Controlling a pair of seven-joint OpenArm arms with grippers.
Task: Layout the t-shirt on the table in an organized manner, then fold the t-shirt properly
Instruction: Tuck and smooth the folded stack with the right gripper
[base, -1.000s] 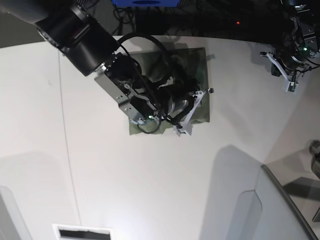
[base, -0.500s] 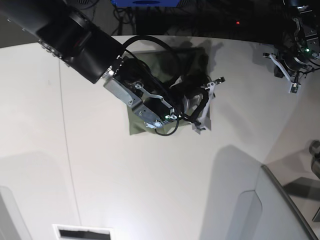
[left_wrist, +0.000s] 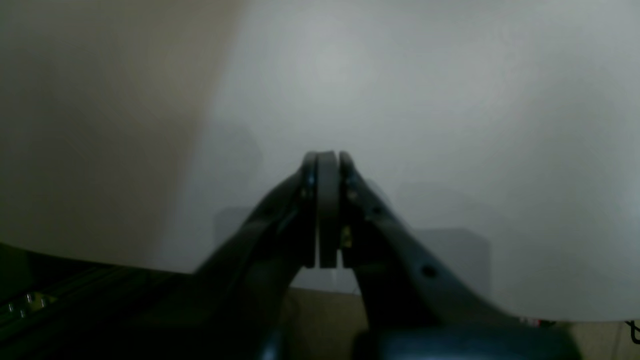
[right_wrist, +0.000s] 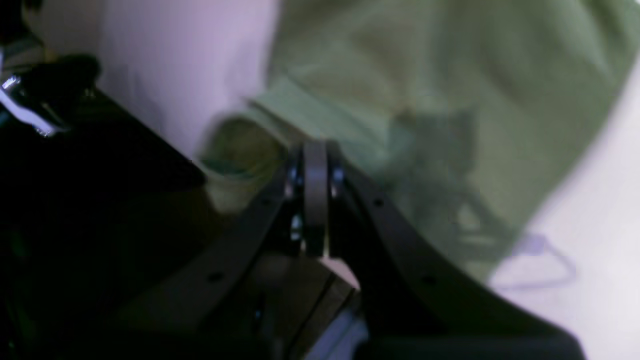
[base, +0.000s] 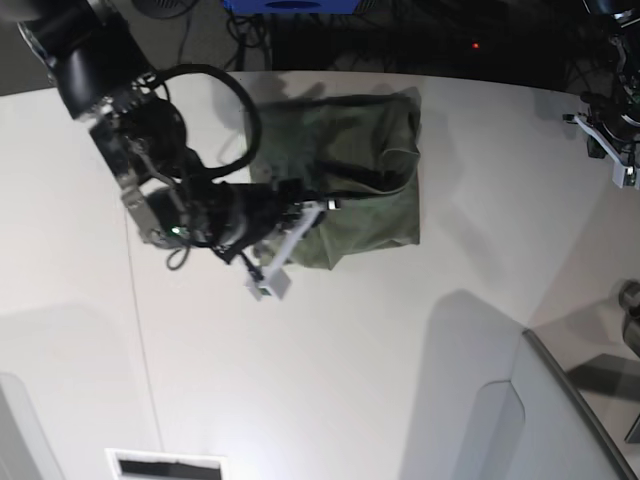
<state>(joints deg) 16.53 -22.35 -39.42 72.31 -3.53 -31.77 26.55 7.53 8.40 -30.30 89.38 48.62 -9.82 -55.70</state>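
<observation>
T-shirt (base: 365, 175) lies as a compact, roughly square olive bundle on the white worktop (base: 330, 380), at the far side near the dark edge. Top layer looks rumpled, with a crease running across.

Right claw (base: 283, 247) sits over the middle of the t-shirt, jaws pressed together; the wrist view shows no cloth between them, fabric lying just beyond the tips. Left claw (left_wrist: 327, 210) also together and empty, parked well off to the t-shirt's far right over bare worktop.

Judgement: folding is far along, at a smoothing or final-fold stage. The next move probably calls for parting the right claw, pinching the t-shirt's near edge and either tidying it or folding once more.
</observation>
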